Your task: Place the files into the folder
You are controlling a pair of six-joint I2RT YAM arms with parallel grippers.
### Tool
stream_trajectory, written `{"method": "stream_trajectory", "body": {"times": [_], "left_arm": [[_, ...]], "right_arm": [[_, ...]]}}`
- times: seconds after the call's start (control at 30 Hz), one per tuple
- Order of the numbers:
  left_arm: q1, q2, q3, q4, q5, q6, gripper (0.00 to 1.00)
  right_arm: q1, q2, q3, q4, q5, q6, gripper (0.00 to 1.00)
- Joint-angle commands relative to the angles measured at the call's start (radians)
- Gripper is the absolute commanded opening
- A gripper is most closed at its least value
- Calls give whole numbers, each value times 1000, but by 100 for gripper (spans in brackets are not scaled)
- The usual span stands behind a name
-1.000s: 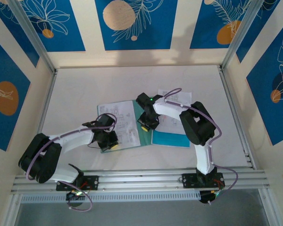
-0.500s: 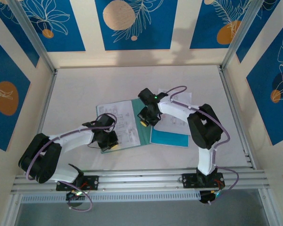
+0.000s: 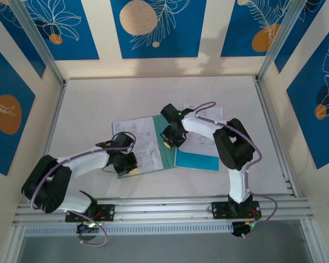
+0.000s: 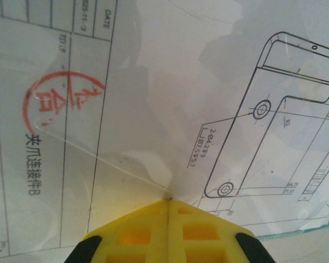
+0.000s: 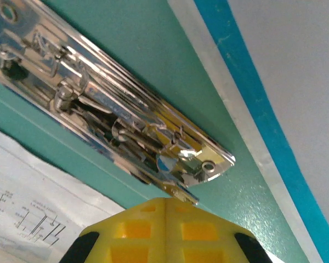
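**Both claws closed over the open folder**

You have the flat rectangular teal-green folder (image 3: 160,127) lying open on the white tabletop (image 3: 98,104). Every place below is given against that folder.

On its left cover lies a white paper sheet printed with black line drawings (image 3: 142,141). Over its right cover sit more white printed sheets (image 3: 200,139), and the bright blue sheet (image 3: 197,160) shows along that cover's near edge.

Your left claw (image 3: 131,169) is at the near edge of the folder's left cover. Its yellow fingers are together with nothing between them. In the left wrist view the left claw (image 4: 170,204) meets the printed sheet with its closed tip, right beside a drawn bracket with two round holes. A round red stamp (image 4: 60,93) sits on the same sheet. A sliver of folder green shows past the sheet's edge.

Your right claw (image 3: 168,143) is over the folder's spine, between the two covers. In the right wrist view the right claw (image 5: 165,201) has its fingers nearly together, most likely pinching something thin. The tip is just beside one end of the shiny metal clip (image 5: 109,115) fixed inside the folder. You cannot tell whether it touches the clip. A printed sheet's corner lies on the green to one side of the clip. A strip of the blue sheet runs along the folder's edge on the other side.
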Motion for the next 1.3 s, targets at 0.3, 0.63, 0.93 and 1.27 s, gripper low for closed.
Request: {"method": "stream_trajectory", "body": {"times": [0.3,0.63,0.93,1.27], "left_arm": [[-6,0,-29,-69,-20,7,0],[-7,-4,-30,-75,-24,8,0],[-4,-7,-30,-83,-29,7,0],[-1,-19,-39,-90,-35,3,0]], "right_arm": [[1,78,37,-99,52,-2,0],[-4,102,8,-134,82,-22,0],[-25,115,-27,-124,80,-38,0],[-35,145,-20,-182,123,-62,0]]}}
